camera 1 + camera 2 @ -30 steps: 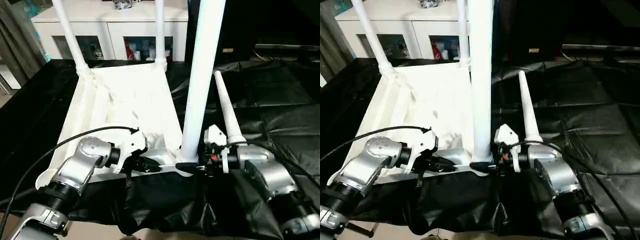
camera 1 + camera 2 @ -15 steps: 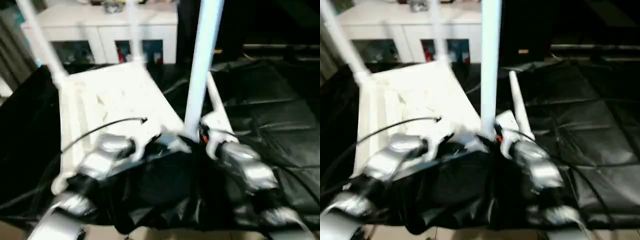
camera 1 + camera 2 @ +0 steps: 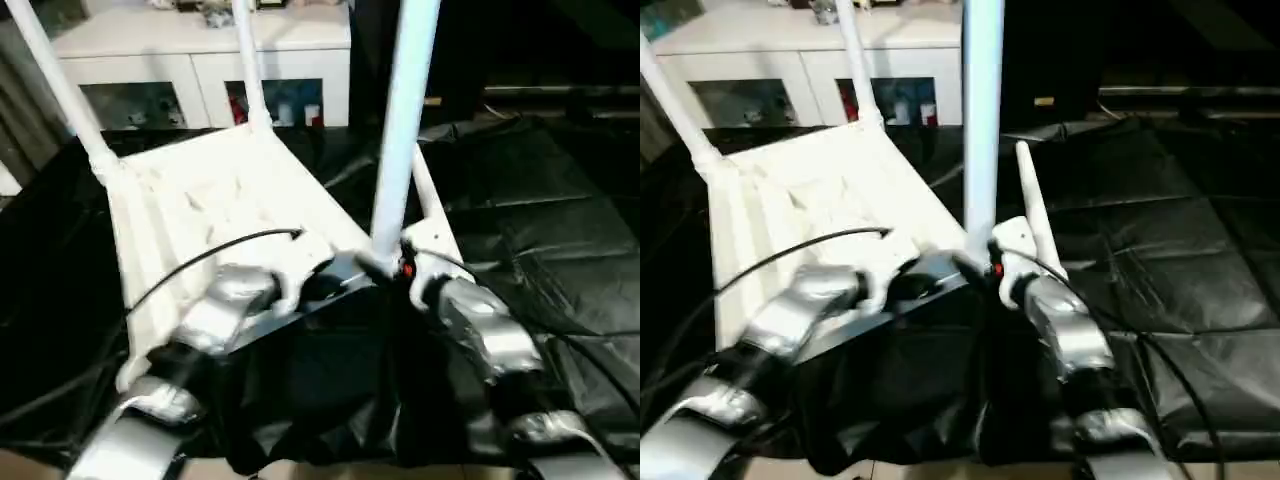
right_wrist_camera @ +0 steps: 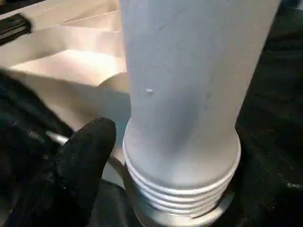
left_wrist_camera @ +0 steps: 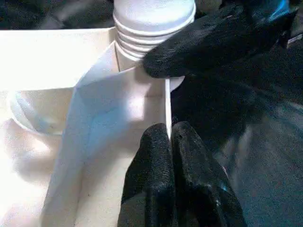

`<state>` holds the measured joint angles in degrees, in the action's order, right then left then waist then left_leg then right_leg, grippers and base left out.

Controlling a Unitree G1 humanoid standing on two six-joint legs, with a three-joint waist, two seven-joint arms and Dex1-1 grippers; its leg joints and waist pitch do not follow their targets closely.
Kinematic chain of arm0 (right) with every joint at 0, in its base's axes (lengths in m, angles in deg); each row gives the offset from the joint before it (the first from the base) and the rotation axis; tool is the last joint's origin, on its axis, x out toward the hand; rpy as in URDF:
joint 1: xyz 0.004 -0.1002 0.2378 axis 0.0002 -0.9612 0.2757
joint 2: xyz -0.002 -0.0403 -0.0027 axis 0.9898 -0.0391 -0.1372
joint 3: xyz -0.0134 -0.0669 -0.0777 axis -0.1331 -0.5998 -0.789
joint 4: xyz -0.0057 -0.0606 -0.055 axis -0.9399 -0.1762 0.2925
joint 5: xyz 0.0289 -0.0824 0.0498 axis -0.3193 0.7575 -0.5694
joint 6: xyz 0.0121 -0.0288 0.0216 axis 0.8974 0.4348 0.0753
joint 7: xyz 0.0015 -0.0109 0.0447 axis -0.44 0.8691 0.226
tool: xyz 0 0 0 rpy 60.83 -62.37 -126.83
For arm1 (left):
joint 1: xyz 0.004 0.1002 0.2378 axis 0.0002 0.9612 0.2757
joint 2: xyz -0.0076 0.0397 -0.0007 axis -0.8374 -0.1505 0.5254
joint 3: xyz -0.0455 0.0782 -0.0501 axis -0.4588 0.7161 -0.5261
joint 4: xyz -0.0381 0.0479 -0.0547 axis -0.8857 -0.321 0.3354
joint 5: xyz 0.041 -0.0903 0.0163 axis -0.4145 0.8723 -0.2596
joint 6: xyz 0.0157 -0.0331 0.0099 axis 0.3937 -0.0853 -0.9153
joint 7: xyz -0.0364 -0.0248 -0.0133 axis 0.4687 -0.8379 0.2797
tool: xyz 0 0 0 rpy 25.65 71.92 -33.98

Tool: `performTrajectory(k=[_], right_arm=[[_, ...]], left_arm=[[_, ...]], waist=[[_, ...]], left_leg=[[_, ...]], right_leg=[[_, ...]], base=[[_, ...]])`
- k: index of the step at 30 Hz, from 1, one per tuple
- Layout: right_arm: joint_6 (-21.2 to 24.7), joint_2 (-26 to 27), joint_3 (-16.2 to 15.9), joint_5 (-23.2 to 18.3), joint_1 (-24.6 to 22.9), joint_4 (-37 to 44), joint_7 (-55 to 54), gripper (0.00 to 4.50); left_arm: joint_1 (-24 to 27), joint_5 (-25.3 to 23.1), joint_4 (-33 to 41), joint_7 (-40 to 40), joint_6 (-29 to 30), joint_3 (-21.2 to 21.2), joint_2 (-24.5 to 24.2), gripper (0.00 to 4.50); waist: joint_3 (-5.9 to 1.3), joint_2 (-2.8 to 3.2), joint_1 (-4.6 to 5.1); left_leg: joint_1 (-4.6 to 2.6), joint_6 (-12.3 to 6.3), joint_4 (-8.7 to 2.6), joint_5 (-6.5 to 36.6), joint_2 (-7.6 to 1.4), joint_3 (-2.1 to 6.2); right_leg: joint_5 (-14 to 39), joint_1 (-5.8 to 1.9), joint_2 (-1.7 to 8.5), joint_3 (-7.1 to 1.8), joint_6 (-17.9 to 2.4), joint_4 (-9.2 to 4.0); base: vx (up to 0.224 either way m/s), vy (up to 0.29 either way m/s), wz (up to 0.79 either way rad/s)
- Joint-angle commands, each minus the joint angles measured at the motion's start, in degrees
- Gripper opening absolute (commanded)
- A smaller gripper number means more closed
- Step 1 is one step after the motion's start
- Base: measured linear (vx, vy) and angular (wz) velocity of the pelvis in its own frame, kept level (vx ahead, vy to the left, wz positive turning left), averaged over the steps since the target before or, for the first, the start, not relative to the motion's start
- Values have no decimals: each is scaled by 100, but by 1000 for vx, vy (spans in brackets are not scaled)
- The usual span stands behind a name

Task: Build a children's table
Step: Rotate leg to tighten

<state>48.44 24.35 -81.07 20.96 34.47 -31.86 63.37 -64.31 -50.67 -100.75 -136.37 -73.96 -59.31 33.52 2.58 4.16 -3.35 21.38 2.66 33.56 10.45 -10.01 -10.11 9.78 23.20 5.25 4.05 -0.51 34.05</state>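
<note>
While the left gripper's fingers (image 5: 176, 184) are pressed together at the thin edge of the tabletop (image 3: 210, 200), the right gripper (image 3: 385, 268) sits at the base of the near leg (image 3: 400, 120); whether its fingers are gripping is unclear. The tabletop lies underside up on the black-covered counter (image 3: 560, 200). Three legs stand upright in corner sockets, long axes vertical. A fourth leg (image 3: 1032, 215) lies loose beside the right arm, narrow end pointing away, yet to be fitted.

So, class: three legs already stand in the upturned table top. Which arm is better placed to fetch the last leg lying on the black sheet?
The right. The loose leg lies just beyond the right gripper; the left gripper is shut on the table top's rim.
</note>
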Motion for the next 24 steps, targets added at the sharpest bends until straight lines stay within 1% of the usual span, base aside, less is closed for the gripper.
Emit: performTrajectory(k=[1, 2, 3, 4, 5, 6, 7, 8, 9, 10, 12, 14, 16, 17, 18, 19, 21, 24], right_arm=[[85, 4, -499, -177, -146, 404, 773, 381], [132, -96, -501, -242, -194, 550, 959, 381], [160, -173, -501, -289, -233, 665, 1112, 381], [209, -293, -498, -353, -284, 809, 1307, 381], [227, -410, -501, -397, -328, 921, 1465, 381], [237, -488, -501, -427, -361, 994, 1564, 381], [265, -581, -505, -466, -395, 1067, 1685, 381], [296, -702, -513, -508, -446, 1158, 1858, 381], [294, -730, -515, -511, -455, 1172, 1896, 381], [299, -833, -535, -516, -484, 1218, 2021, 381], [305, -886, -551, -515, -493, 1236, 2087, 381], [352, -964, -582, -521, -511, 1292, 2222, 381], [384, -991, -598, -529, -518, 1323, 2272, 381], [403, -1002, -609, -539, -519, 1336, 2296, 366], [417, -1011, -622, -552, -518, 1345, 2317, 356], [440, -1012, -646, -569, -517, 1358, 2345, 349], [471, -1016, -671, -590, -519, 1385, 2384, 346], [509, -975, -676, -590, -528, 1414, 2386, 311]], left_arm=[[123, 254, 488, -669, -214, 272, -81, 0], [205, 297, 598, -864, -210, 297, -206, 0], [255, 327, 664, -989, -207, 301, -292, 0], [315, 372, 746, -1144, -207, 293, -410, 0], [371, 425, 835, -1288, -192, 281, -518, 0], [410, 460, 900, -1376, -180, 275, -584, 0], [443, 499, 957, -1470, -171, 263, -660, 0], [488, 550, 1042, -1589, -150, 249, -757, 0], [498, 564, 1061, -1624, -148, 245, -783, 0], [528, 599, 1128, -1723, -121, 221, -863, 0], [539, 614, 1155, -1770, -114, 207, -906, 0], [554, 639, 1208, -1841, -94, 197, -972, 0], [560, 646, 1229, -1860, -85, 191, -992, 0], [563, 648, 1238, -1862, -81, 189, -997, 0], [566, 651, 1247, -1861, -77, 188, -1000, 0], [571, 653, 1259, -1854, -73, 189, -1000, 0], [583, 664, 1283, -1853, -61, 192, -1005, 0], [604, 668, 1294, -1809, -57, 189, -980, 0]], waist=[[-374, -75, -58], [-367, -74, -63], [-368, -60, -71], [-370, -74, -86], [-349, -74, -98], [-347, -72, -124], [-336, -72, -159], [-337, -92, -191], [-325, -95, -192], [-325, -99, -196], [-325, -93, -198], [-330, -125, -196], [-339, -122, -201], [-341, -124, -204], [-342, -150, -203], [-349, -133, -212], [-346, -150, -210], [-341, -150, -215]], left_leg=[[-5, -517, -381, 1136, -282, 92], [-6, -549, -375, 1134, -291, 73], [-16, -543, -381, 1173, -302, 80], [-24, -536, -383, 1190, -305, 80], [-33, -513, -400, 1291, -320, 75], [-44, -491, -400, 1351, -322, 69], [-65, -430, -415, 1467, -333, 68], [-67, -367, -421, 1506, -329, 71], [-70, -326, -430, 1540, -327, 70], [-72, -302, -432, 1557, -326, 72], [-71, -259, -434, 1553, -318, 73], [-50, -256, -431, 1509, -312, 79], [-51, -272, -421, 1407, -313, 80], [-48, -294, -412, 1330, -309, 74], [-48, -313, -406, 1287, -306, 68], [-43, -336, -397, 1208, -305, 71], [-36, -372, -390, 1174, -305, 67], [-41, -369, -388, 1173, -303, 67]], right_leg=[[958, -340, 325, -217, -1386, -356], [975, -312, 324, -227, -1387, -359], [1004, -307, 327, -227, -1397, -357], [1033, -304, 312, -221, -1401, -351], [1180, -282, 305, -229, -1386, -365], [1268, -278, 314, -236, -1359, -375], [1456, -258, 319, -250, -1314, -392], [1545, -259, 322, -256, -1271, -390], [1610, -242, 320, -264, -1257, -396], [1639, -243, 322, -265, -1247, -396], [1650, -240, 322, -275, -1214, -399], [1614, -262, 333, -272, -1215, -387], [1504, -265, 332, -271, -1230, -373], [1391, -266, 326, -270, -1262, -367], [1341, -268, 325, -271, -1275, -367], [1261, -277, 331, -268, -1301, -350], [1206, -279, 324, -261, -1329, -346], [1280, -275, 325, -262, -1319, -349]], base=[[0, 0, 0], [0, 0, 0], [0, 0, 0], [0, 0, 0], [0, 0, 0], [0, 0, 0], [0, 0, 0], [0, 0, 0], [0, 0, 0], [0, 0, 0], [0, 0, 0], [0, 0, 0], [0, 0, 0], [0, 0, 0], [0, 0, 0], [0, 0, 0], [0, 0, 0], [0, 0, 0]])
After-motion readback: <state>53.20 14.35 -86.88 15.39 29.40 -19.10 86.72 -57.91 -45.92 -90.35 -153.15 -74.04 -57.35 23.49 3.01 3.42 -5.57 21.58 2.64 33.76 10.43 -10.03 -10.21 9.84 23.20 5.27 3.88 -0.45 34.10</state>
